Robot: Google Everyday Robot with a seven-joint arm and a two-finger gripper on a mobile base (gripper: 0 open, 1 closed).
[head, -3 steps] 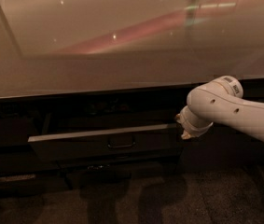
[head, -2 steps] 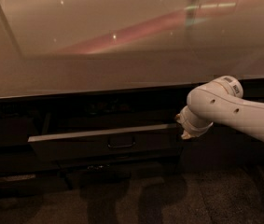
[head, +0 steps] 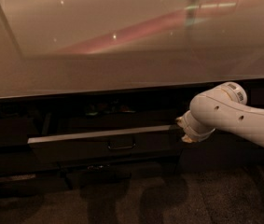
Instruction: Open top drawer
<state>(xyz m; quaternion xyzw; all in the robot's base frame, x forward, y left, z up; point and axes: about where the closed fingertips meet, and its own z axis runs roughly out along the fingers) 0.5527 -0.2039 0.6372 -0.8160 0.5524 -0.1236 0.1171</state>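
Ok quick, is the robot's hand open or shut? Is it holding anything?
Gripper: at the right end of the pulled-out top drawer; it is shut; whether it is holding anything cannot be told.

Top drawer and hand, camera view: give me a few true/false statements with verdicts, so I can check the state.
1. The top drawer stands pulled out from the cabinet, its pale rim showing. True.
2. The hand is on the drawer's loop handle. False: it is at the right end of the drawer front, well away from the handle, which sits near the middle.
3. The arm reaches in from the right side of the picture. True.
4. The hand is above the countertop. False: it is below the countertop's front edge, level with the drawer.
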